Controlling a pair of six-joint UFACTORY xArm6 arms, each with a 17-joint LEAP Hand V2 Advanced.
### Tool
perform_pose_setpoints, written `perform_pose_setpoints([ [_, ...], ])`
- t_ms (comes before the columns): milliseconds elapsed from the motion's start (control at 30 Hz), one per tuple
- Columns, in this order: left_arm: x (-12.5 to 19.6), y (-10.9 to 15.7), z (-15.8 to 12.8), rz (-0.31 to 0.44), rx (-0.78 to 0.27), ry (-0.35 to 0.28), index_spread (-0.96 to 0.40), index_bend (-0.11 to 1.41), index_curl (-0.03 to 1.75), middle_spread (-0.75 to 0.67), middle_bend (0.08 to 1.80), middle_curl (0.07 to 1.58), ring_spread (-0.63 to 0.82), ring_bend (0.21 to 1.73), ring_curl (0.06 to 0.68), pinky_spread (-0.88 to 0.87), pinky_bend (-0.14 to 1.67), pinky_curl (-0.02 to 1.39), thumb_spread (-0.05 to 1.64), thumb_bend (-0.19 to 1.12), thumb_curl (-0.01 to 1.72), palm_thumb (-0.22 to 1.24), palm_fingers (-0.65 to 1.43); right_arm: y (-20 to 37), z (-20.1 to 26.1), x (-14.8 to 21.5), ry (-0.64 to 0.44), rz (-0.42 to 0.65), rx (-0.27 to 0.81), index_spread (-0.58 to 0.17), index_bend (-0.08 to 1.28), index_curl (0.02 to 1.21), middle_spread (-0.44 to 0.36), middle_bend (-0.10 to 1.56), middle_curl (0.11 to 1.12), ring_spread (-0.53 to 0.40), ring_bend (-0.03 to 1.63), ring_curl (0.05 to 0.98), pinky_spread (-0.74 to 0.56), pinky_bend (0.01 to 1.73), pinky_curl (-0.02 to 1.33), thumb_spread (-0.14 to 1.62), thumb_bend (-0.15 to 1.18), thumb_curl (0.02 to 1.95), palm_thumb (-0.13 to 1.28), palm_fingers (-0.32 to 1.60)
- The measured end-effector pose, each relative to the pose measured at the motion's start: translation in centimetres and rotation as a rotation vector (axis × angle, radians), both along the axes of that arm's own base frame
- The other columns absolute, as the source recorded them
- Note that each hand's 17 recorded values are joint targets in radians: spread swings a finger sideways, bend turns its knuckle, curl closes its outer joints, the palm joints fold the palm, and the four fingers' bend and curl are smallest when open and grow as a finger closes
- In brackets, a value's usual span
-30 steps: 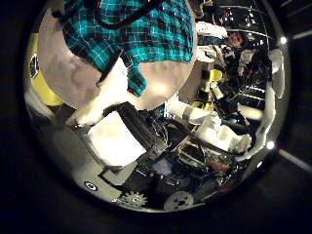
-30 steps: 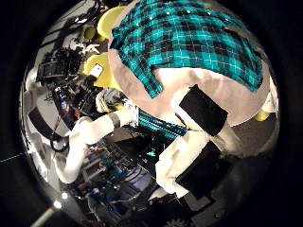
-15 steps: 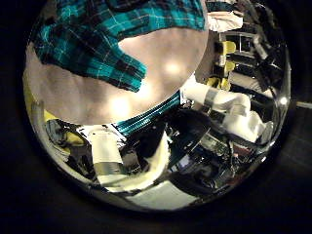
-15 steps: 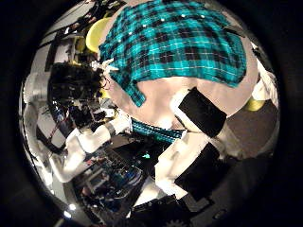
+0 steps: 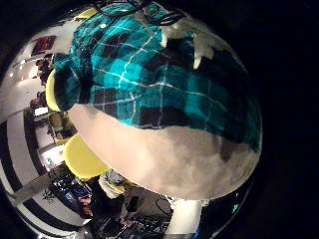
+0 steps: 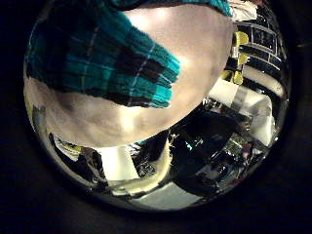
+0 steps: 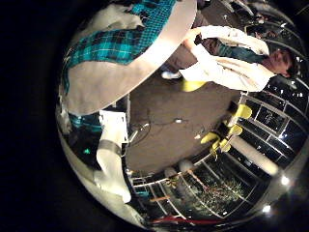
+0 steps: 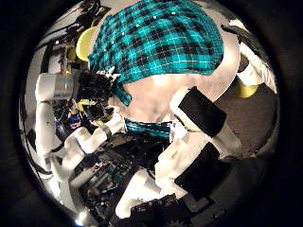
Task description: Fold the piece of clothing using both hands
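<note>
A checked shirt (image 8: 161, 43) lies spread on a round table (image 8: 175, 95). In the right thumb side palm view my left hand (image 8: 95, 90) sits at the shirt's near corner, on its arm. The left little finger side palm view shows the shirt (image 5: 150, 85) close under the palm, with fingertips (image 5: 194, 40) resting on it. In the left thumb side palm view the shirt (image 6: 93, 58) fills much of the picture. My right hand (image 8: 204, 113) is over bare table beside the shirt, fingers straight, holding nothing. The right little finger side palm view shows the shirt (image 7: 111, 43) at the table's edge.
The table's bare top (image 6: 146, 107) runs from the shirt to the rim (image 5: 169, 184). Yellow chairs (image 5: 85, 159) stand on the floor beside the table. Floor (image 7: 174, 106) shows beyond the table's rim. My right arm (image 6: 249, 102) is across the table.
My left palm has come down closer to the shirt, which now fills more of its thumb side view. In the right thumb side view my left hand has reached the shirt's corner.
</note>
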State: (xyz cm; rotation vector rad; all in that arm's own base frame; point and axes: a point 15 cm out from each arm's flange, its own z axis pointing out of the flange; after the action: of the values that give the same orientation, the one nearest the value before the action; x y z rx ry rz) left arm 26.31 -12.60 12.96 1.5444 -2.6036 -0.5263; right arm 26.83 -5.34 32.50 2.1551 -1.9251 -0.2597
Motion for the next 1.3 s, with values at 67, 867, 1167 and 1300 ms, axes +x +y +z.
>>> perform_pose_setpoints([
  [67, 0.3, -0.2, -0.1, 0.007, 0.006, -0.009, 0.05, 0.19, 0.36, 0.13, 0.34, 0.44, 0.23, 0.76, 0.213, 0.25, 0.44, 0.36, 0.93, 0.00, 0.33, 0.28, 0.24, -0.3, 0.0, -0.1, 0.000, -0.002, 0.000, -0.351, 0.18, 0.36, -0.039, 0.41, 0.40, -0.053, 0.91, 0.201, 0.16, 0.86, 0.00, 1.39, -0.01, 0.37, 0.66, 0.40],
  [867, 4.3, 0.0, 7.6, 0.077, -0.035, -0.150, -0.51, 0.39, 0.83, -0.49, 0.86, 0.98, -0.47, 1.32, 0.495, -0.62, 1.09, 0.66, 1.19, 0.05, 0.47, 0.80, 0.92, -2.7, -6.9, 2.7, 0.128, 0.073, 0.055, -0.309, 0.17, 0.33, -0.171, 0.39, 0.39, -0.089, 0.91, 0.212, 0.05, 0.92, 0.00, 1.24, -0.03, 0.36, 0.57, 0.29],
  [1167, 4.3, -0.1, 9.9, 0.077, -0.040, -0.133, -0.59, 0.37, 1.04, -0.56, 0.88, 1.06, -0.47, 1.37, 0.516, -0.63, 1.14, 0.69, 1.21, 0.00, 0.50, 0.82, 0.87, -1.1, -13.6, 3.0, 0.093, 0.111, 0.056, -0.231, 0.17, 0.33, -0.064, 0.38, 0.39, -0.038, 0.82, 0.200, 0.08, 0.87, 0.01, 1.10, -0.03, 0.33, 0.47, 0.19],
  [1300, 4.5, -0.1, 10.5, 0.077, -0.040, -0.133, -0.61, 0.34, 1.12, -0.58, 0.89, 1.09, -0.46, 1.39, 0.520, -0.63, 1.15, 0.70, 1.21, -0.01, 0.51, 0.83, 0.85, 0.3, -15.9, 3.4, 0.055, 0.117, 0.039, -0.207, 0.16, 0.33, -0.035, 0.38, 0.39, -0.023, 0.80, 0.200, 0.09, 0.85, 0.02, 1.06, -0.03, 0.32, 0.44, 0.18],
])
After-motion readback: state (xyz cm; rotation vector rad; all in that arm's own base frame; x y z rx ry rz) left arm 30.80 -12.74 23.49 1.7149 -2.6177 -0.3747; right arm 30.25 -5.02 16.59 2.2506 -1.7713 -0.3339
